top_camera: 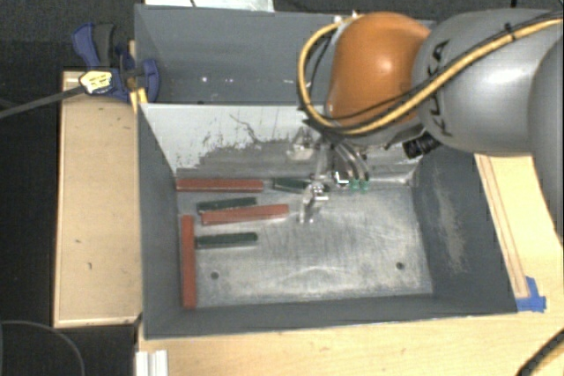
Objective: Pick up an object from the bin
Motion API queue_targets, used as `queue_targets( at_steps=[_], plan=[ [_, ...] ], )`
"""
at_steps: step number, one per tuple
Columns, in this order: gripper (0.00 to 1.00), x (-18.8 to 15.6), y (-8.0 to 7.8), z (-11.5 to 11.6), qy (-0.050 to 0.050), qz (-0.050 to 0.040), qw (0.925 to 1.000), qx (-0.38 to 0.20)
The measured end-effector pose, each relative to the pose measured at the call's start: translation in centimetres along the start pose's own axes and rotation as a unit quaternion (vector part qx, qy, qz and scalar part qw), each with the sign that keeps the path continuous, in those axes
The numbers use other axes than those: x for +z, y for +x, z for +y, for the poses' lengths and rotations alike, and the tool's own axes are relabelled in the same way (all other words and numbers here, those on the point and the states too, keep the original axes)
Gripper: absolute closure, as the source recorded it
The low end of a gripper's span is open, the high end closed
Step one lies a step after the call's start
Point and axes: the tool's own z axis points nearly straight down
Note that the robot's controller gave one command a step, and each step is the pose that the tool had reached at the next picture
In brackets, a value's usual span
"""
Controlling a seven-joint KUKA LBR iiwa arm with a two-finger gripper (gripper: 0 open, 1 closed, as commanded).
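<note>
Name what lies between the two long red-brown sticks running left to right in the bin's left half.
In the camera view, a dark green stick lies between the upper red-brown stick and the lower red-brown stick, parallel to both.

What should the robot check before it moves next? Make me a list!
1. The gripper is low inside the bin: ok.
2. The short dark green stick lies right beside the gripper: ok.
3. That stick is actually held: cannot tell.
4. The red-brown stick by the left wall is well away from the gripper: ok.
5. The middle red-brown stick ends near the gripper and might get bumped: not ok.
</note>
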Motion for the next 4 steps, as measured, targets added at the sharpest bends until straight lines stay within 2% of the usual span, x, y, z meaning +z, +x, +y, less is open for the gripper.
queue_targets(
  at_steps=[1,2,3,4],
  plan=[
    [0.0,-0.5,-0.2,0.0,0.0,-0.0041,1.0,0.001],
    [1.0,10.2,0.0,2.2,-0.001,-0.0047,0.9998,0.018],
    [1.0,10.2,0.0,2.2,-0.001,-0.0047,0.9998,0.019],
    [1.0,-5.7,1.9,3.2,-0.001,-0.0058,0.9987,0.05]
  ],
)
